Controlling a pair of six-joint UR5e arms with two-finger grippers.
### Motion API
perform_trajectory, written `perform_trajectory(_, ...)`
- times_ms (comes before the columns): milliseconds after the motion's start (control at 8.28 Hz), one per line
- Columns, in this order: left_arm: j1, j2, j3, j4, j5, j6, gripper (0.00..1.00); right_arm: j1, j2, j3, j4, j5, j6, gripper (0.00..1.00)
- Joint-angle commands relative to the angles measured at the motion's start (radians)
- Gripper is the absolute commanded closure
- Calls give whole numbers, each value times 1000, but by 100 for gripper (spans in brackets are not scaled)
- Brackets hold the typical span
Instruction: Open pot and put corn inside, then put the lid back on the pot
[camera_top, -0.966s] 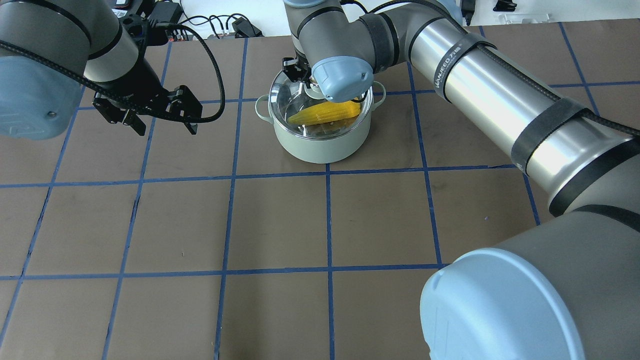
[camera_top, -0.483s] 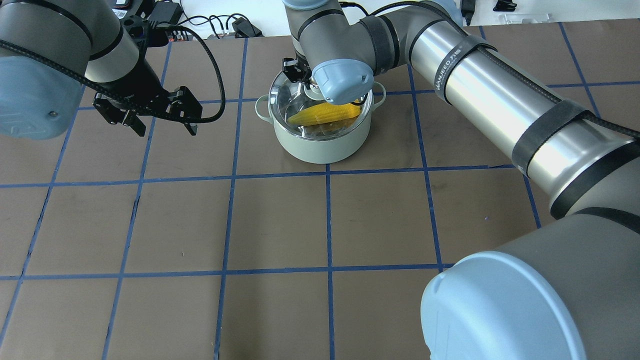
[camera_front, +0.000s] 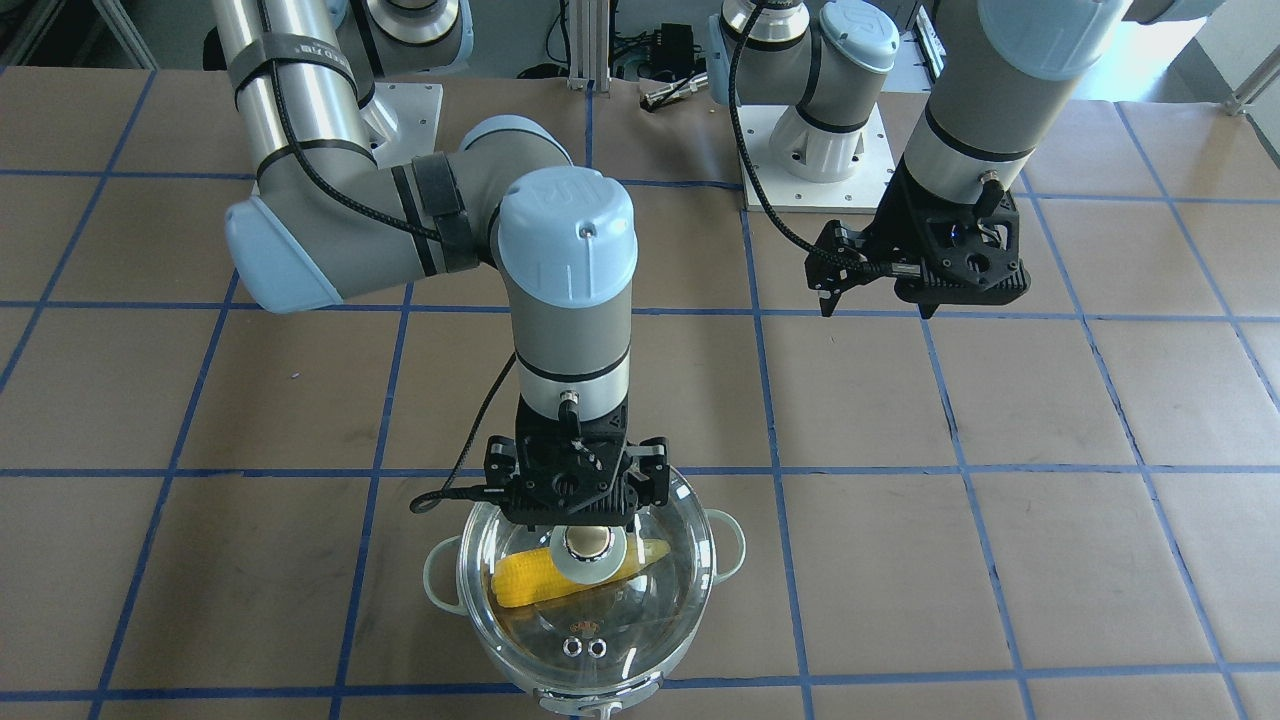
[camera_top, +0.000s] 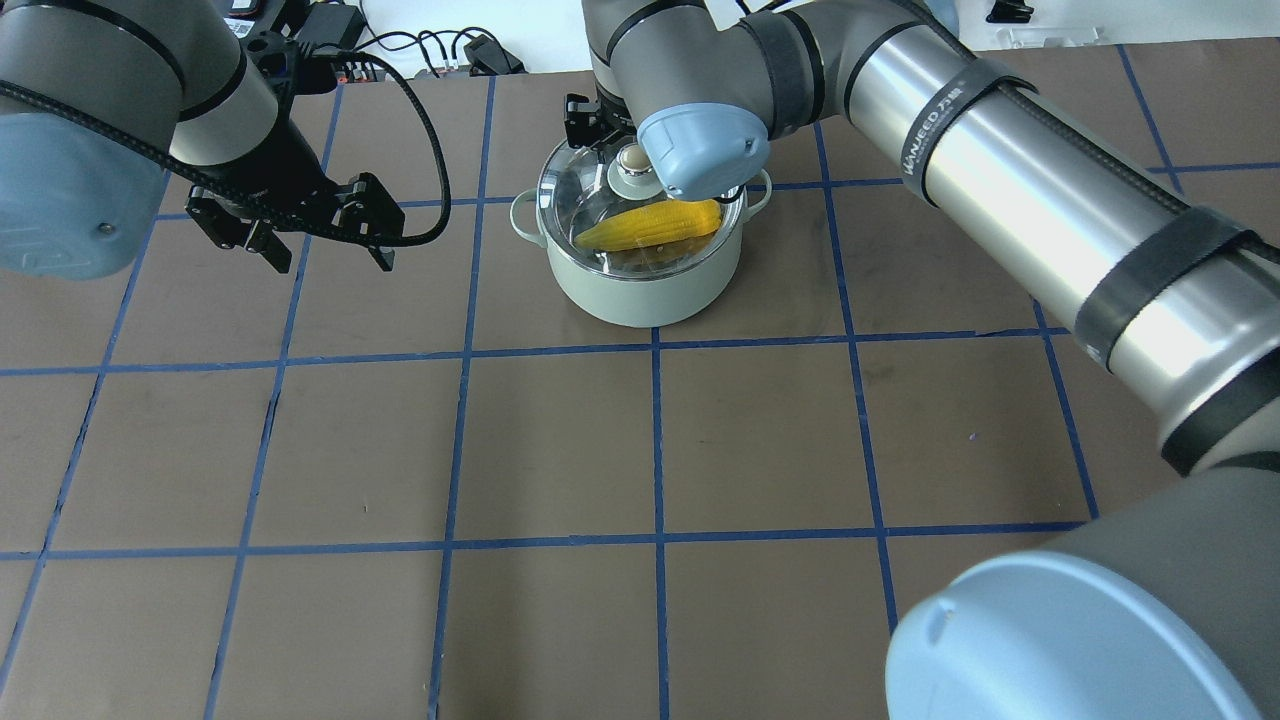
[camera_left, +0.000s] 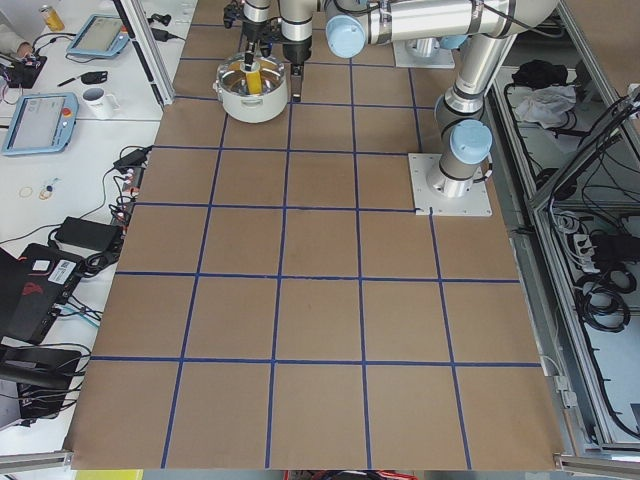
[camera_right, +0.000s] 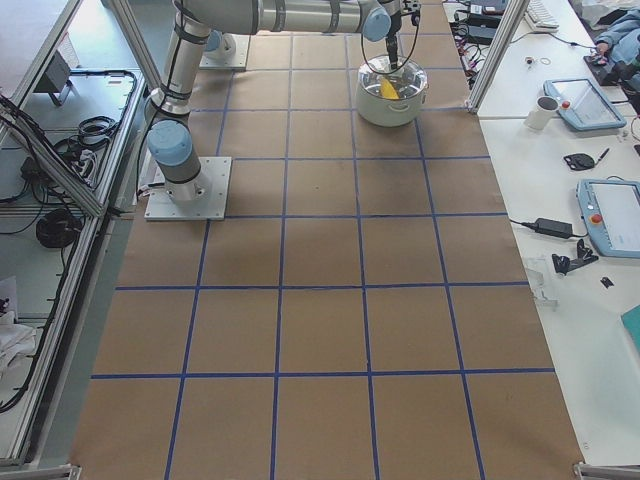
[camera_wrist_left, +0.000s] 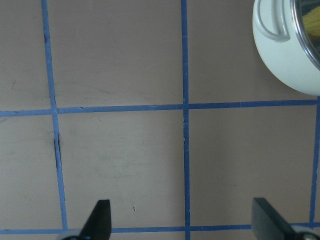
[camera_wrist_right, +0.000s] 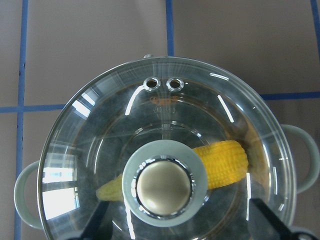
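The mint-green pot (camera_top: 640, 290) stands at the table's far middle with the clear glass lid (camera_top: 598, 200) seated on it. The yellow corn (camera_top: 650, 225) lies inside, seen through the glass. My right gripper (camera_front: 580, 515) hovers just above the beige knob (camera_top: 631, 157), open, with its fingers wide on either side and not touching. The right wrist view looks straight down on the knob (camera_wrist_right: 164, 186), the lid (camera_wrist_right: 165, 110) and the corn (camera_wrist_right: 225, 160). My left gripper (camera_top: 333, 262) is open and empty above the table, left of the pot.
The left wrist view shows brown table with blue tape lines and the pot (camera_wrist_left: 285, 55) at the top right corner. Cables and adapters (camera_top: 440, 50) lie beyond the far edge. Both arm bases (camera_front: 810, 150) stand at the robot's side.
My right arm has lifted and drawn back from the lid, so the knob now shows free. The lid and corn stay in place. The left arm has not moved.
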Motion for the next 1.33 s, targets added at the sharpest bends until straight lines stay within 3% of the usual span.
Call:
perform_trajectory(0,0,0,0,0,0,0,0,-64,-190,162,17,2,-86,0)
perform_trajectory(121,0,0,0,0,0,0,0,-107,-265,210,77,2,-121,0)
perform_trajectory(362,0,0,0,0,0,0,0,-166,-416,230,398,2,-127,0)
perform_trajectory(483,0,0,0,0,0,0,0,-171,-448,232,465,2,-137,0)
perform_trajectory(725,0,0,0,0,0,0,0,-172,-471,250,457,5,-138,0)
perform_trajectory(966,0,-2,0,0,2,0,0,-192,-461,249,330,8,-222,0)
perform_trajectory(1208,0,0,0,0,2,0,0,-200,-459,250,342,43,-223,0)
